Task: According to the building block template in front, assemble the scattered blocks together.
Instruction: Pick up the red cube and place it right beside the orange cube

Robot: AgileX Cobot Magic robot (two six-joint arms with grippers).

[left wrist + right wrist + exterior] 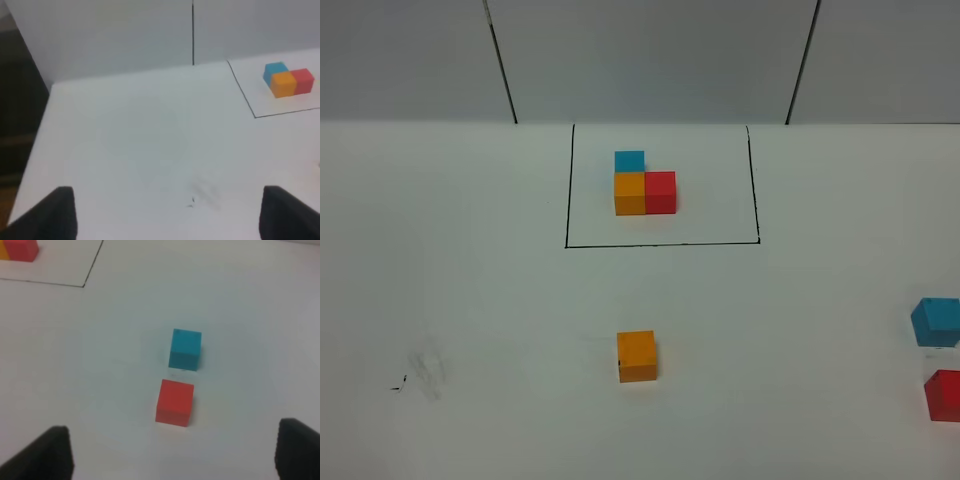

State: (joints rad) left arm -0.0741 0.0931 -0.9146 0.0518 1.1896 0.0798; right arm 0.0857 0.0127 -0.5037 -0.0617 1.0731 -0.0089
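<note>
Left tool (167, 215): jaws set wide apart, nothing held, poised above the bare white desk (470, 300). Right tool (172, 455): likewise fully spread and empty, with the loose light blue cube (185, 349) and the loose red cube (174, 402) lying ahead of it, near each other but not touching. In the exterior high view the building block template (642, 185) sits upper centre inside the black outline (660, 243), with blue behind orange and red touching orange's right side. The loose orange cube (637, 356) stands alone at lower centre, well apart from the other two loose cubes. Those sit at the right edge, blue above red.
</note>
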